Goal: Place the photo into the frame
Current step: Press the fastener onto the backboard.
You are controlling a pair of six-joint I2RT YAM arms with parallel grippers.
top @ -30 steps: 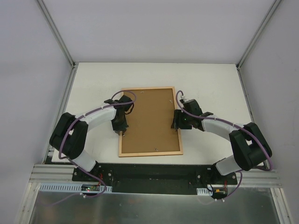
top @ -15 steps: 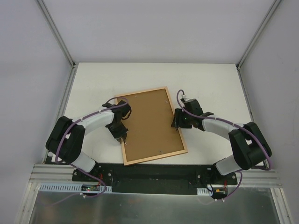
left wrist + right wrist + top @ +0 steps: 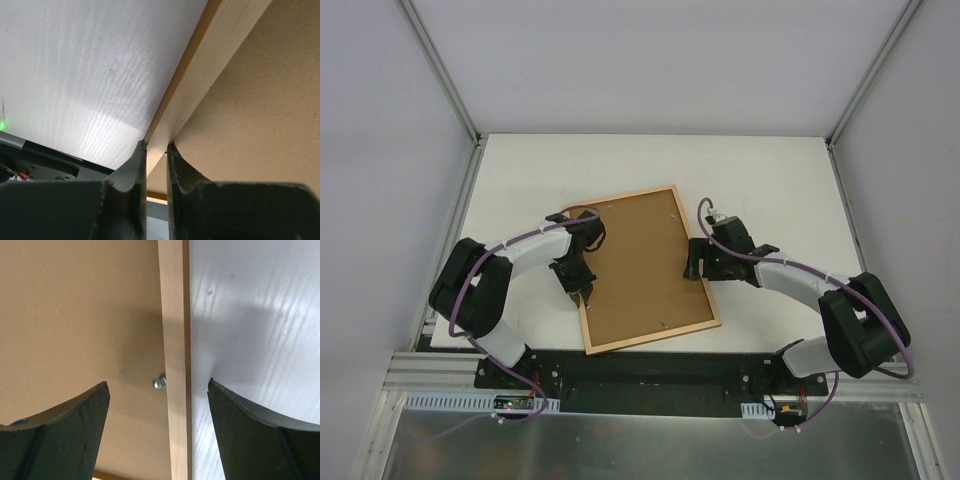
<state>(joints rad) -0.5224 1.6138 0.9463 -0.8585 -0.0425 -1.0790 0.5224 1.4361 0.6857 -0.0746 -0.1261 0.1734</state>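
Note:
The frame point(image 3: 655, 337) lies skewed on the white table, pale wood side up, with the brown backing board point(image 3: 640, 265) filling it. My left gripper point(image 3: 582, 292) is shut on the frame's left rail point(image 3: 210, 65), one finger on each side of it point(image 3: 156, 150). My right gripper point(image 3: 695, 262) stands open astride the right rail point(image 3: 172, 315), fingers apart from the wood on both sides point(image 3: 157, 383). The photo is hidden.
A small metal tab point(image 3: 159, 383) sticks out from the right rail over the backing board point(image 3: 75, 315). The frame's near corner point(image 3: 590, 350) reaches the table's front edge by the black base rail point(image 3: 650, 375). Bare white table point(image 3: 770, 190) lies behind and to the right.
The frame has swung counterclockwise, its near end shifting right, carried by my left gripper. My right gripper's jaws have spread wide off the right rail.

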